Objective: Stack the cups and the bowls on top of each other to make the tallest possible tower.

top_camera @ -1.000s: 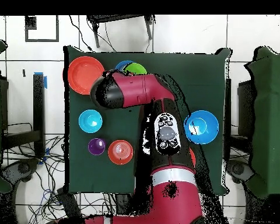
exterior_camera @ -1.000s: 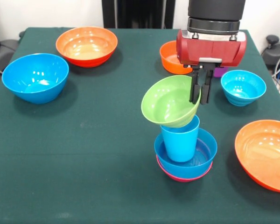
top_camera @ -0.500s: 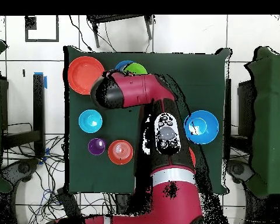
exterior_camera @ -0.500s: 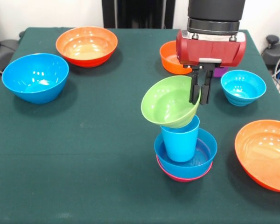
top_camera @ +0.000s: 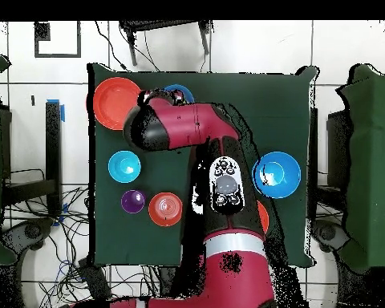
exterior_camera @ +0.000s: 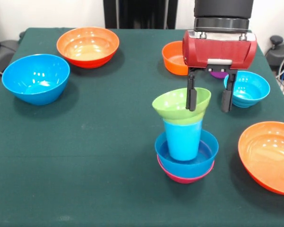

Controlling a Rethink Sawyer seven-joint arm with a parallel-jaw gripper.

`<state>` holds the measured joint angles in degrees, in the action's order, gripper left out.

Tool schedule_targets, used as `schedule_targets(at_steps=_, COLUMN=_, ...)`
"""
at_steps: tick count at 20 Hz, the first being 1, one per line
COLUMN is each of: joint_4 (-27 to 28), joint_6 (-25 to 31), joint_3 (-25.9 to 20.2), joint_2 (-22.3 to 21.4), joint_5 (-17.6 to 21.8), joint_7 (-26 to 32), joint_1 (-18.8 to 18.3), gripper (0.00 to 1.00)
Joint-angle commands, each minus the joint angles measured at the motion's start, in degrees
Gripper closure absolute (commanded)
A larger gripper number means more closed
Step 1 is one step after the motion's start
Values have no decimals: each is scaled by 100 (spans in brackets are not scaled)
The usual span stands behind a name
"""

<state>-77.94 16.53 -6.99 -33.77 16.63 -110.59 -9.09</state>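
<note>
The tower stands at the front centre: a pink bowl (exterior_camera: pixel 182 178) at the base, a blue bowl (exterior_camera: pixel 208 152) in it, the light blue cup (exterior_camera: pixel 182 139) upright in that, and a green bowl (exterior_camera: pixel 175 105) sitting tilted on the cup's mouth. My gripper (exterior_camera: pixel 208 109) is open right over the green bowl's right side. One finger (exterior_camera: pixel 191 97) is at the bowl's inside, the other (exterior_camera: pixel 226 98) hangs clear to the right. The purple cup (exterior_camera: pixel 218 74) peeks out behind the gripper and shows in the overhead view (top_camera: pixel 132 201). In the overhead view my arm (top_camera: pixel 180 128) hides most of the tower.
On the green table (exterior_camera: pixel 99 142) stand a large orange bowl (exterior_camera: pixel 88 46), a large blue bowl (exterior_camera: pixel 36 77), a small orange bowl (exterior_camera: pixel 173 56), a cyan bowl (exterior_camera: pixel 248 87) behind the finger on the right in the front view, and another large orange bowl (exterior_camera: pixel 270 153) at the right edge.
The gripper has opened and let go of the green bowl. The bowl was tilted in the shut fingers; it now sits, still tilted, on the light blue cup. The gripper shifted slightly right.
</note>
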Motion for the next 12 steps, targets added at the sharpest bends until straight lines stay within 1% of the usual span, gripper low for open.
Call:
schedule_targets(at_steps=1, joint_4=-106, joint_6=384, joint_3=-92, joint_2=400, joint_5=115, joint_7=-269, joint_1=135, gripper=0)
schedule_targets(at_steps=2, joint_4=-23, joint_6=670, joint_3=-55, joint_2=403, joint_5=120, joint_7=-161, joint_1=178, gripper=0)
schedule_targets(at_steps=3, joint_4=-89, joint_6=506, joint_3=-88, joint_2=370, joint_5=114, joint_7=-210, joint_1=150, gripper=0)
schedule_targets(at_steps=5, joint_4=-51, joint_6=665, joint_3=-111, joint_2=373, joint_5=92, joint_7=-137, joint_1=134, gripper=0)
schedule_targets(at_steps=6, joint_4=-69, joint_6=613, joint_3=-127, joint_2=369, joint_5=97, joint_7=-138, joint_1=118, gripper=0)
schedule_targets(at_steps=12, joint_4=-84, joint_6=762, joint_3=-157, joint_2=316, joint_5=71, joint_7=-73, joint_1=95, gripper=0)
